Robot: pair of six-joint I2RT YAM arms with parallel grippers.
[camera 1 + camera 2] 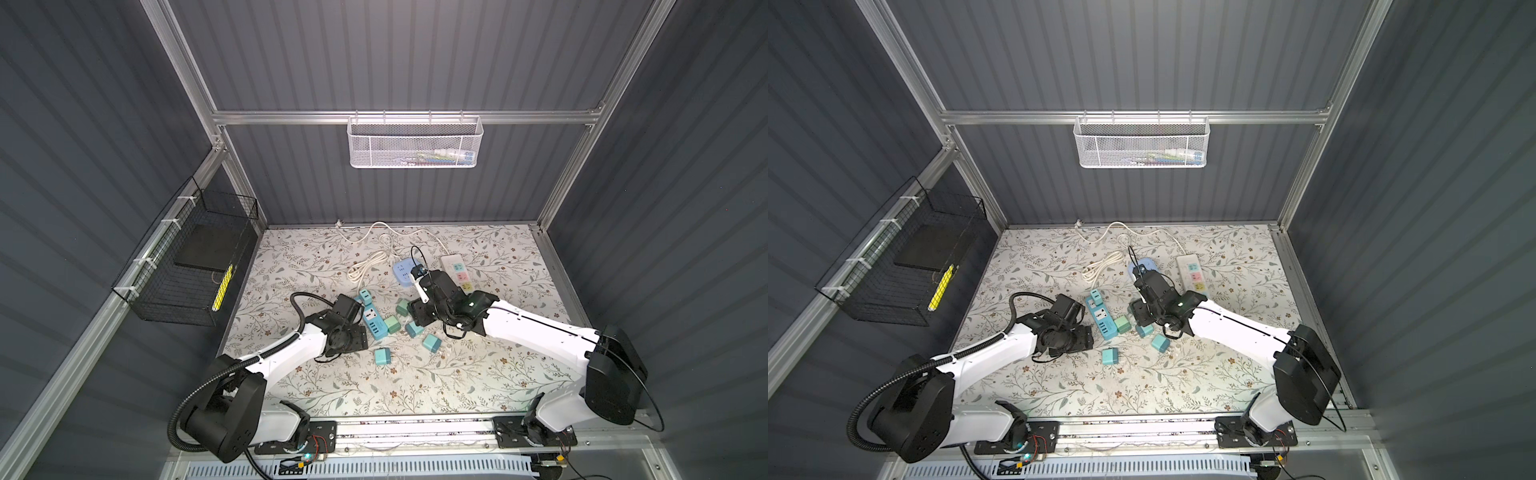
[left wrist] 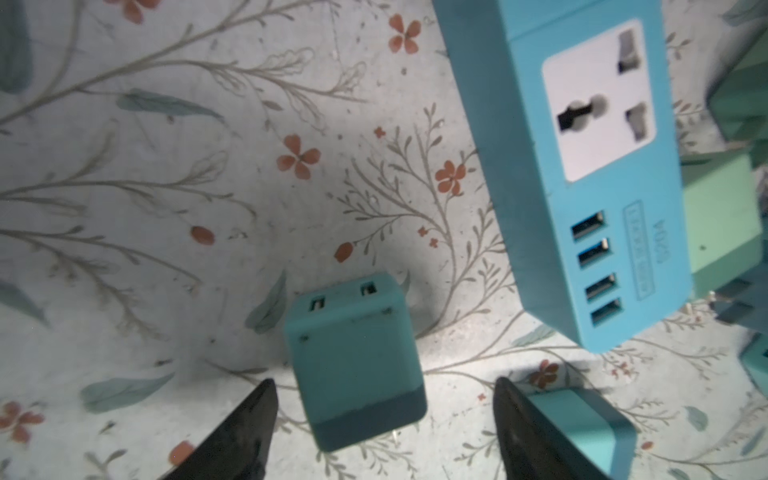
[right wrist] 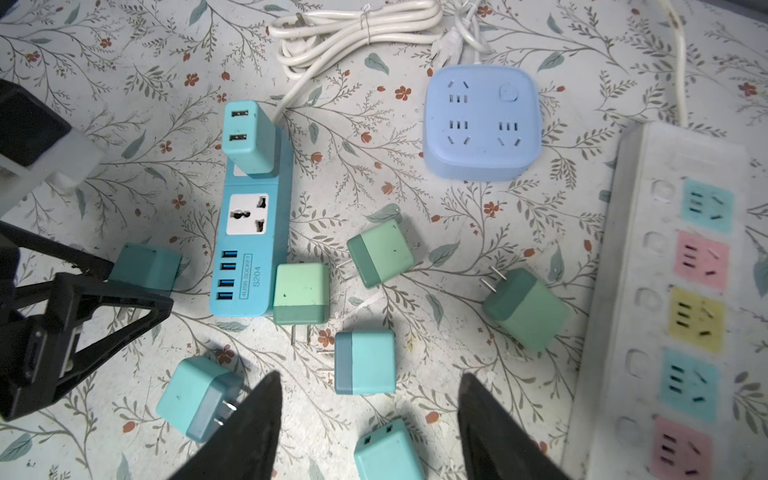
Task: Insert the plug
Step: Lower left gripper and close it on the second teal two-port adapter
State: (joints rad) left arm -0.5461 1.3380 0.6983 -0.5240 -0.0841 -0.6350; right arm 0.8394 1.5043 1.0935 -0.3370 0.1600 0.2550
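From the left wrist camera, the left gripper (image 2: 384, 386) has its fingers (image 2: 241, 432) apart. A teal plug (image 2: 353, 365) lies on the floral mat (image 2: 166, 208) between the tips and touches neither. Just beyond the tips sits the blue power strip (image 2: 582, 166), its white socket facing up.

From the right wrist camera, the right gripper (image 3: 370, 378) is also spread and holds nothing. Loose plugs (image 3: 301, 293) lie scattered ahead of it, and a square blue socket block (image 3: 482, 122) lies farther out.

In both top views, both grippers hang low over the cluster. A white power strip (image 1: 457, 270) lies just past the right one.
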